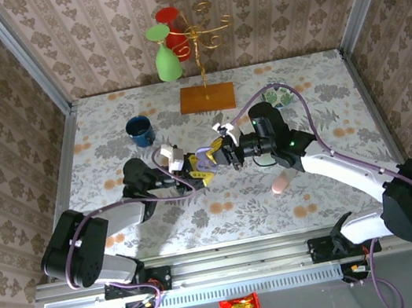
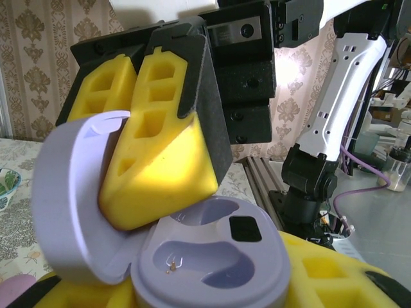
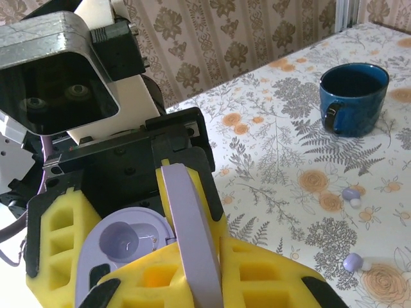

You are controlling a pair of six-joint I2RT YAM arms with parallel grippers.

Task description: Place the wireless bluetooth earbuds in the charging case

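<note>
The lilac charging case (image 2: 218,256) stands open, both earbud sockets empty. My left gripper (image 2: 212,285) is partly open around its base, yellow pads (image 2: 334,273) on either side. My right gripper (image 3: 205,276) is shut on the raised lid (image 3: 189,224), its yellow fingers (image 2: 160,154) pinching the lid (image 2: 64,192) above the base. In the top view the two grippers meet at the case (image 1: 205,156), the left gripper (image 1: 194,176) from the left and the right gripper (image 1: 220,155) from the right. Two tiny lilac-and-whitish earbuds (image 3: 351,194) (image 3: 353,262) lie loose on the floral tablecloth, apart from the case.
A blue cup (image 1: 139,130) (image 3: 353,96) stands at the back left. A gold stand on a wooden base (image 1: 206,96) holds a green glass (image 1: 166,61) and a red one. A pink egg-shaped case (image 1: 279,183) lies under the right arm. A small patterned bowl (image 1: 277,97) sits behind.
</note>
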